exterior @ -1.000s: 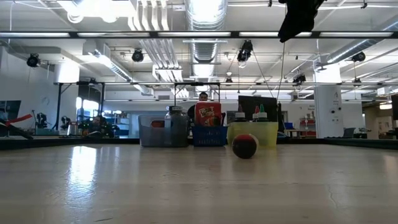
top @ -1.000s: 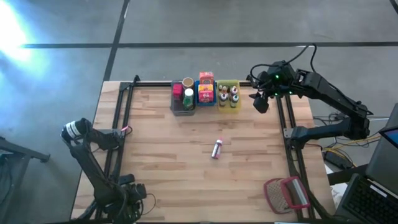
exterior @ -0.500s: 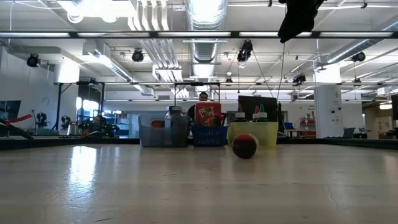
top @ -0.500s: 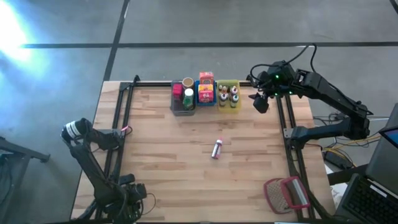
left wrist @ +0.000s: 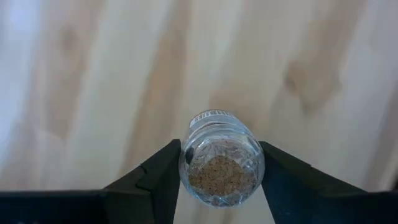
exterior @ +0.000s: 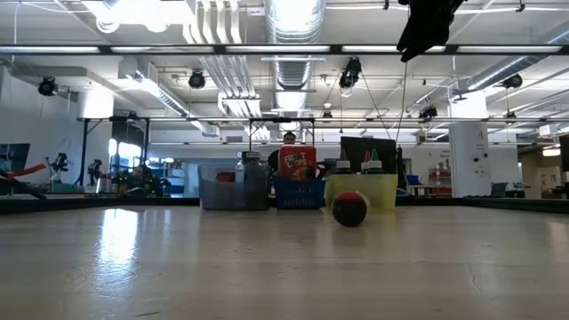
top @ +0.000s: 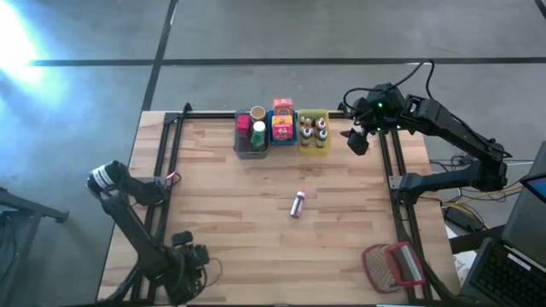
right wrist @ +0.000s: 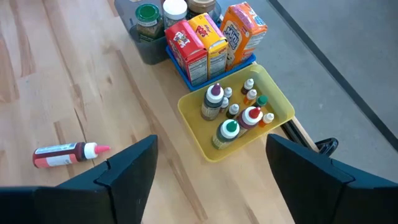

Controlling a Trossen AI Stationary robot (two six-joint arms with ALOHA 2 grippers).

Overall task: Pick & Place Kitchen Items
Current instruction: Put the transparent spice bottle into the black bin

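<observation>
**Left gripper clamps a small jar; right gripper hangs wide beside the bins**

The left gripper [left wrist: 219,180] has its two dark fingers [left wrist: 163,174] pressed on either side of a small clear jar [left wrist: 221,163] filled with brown grains, a barcode label showing on its wall, over the pale wood of the table [top: 222,213]. In the high view that arm sits low at about 8 o'clock of the table.

The right gripper [right wrist: 211,171] is spread wide with nothing between the fingers [right wrist: 127,165]. It hangs in the air just at 3 o'clock of the yellow bin [top: 313,130], which holds tiny coloured-cap bottles [right wrist: 231,115]. Beside it at 9 o'clock stands the blue bin [top: 282,128] with orange and yellow boxes [right wrist: 208,40], then the grey bin [top: 251,136] with jars [right wrist: 148,15].

A red bottle [top: 297,204] with a pink cap lies on its side near the table's middle, at 6 o'clock of the bins, well apart from both grippers.
</observation>
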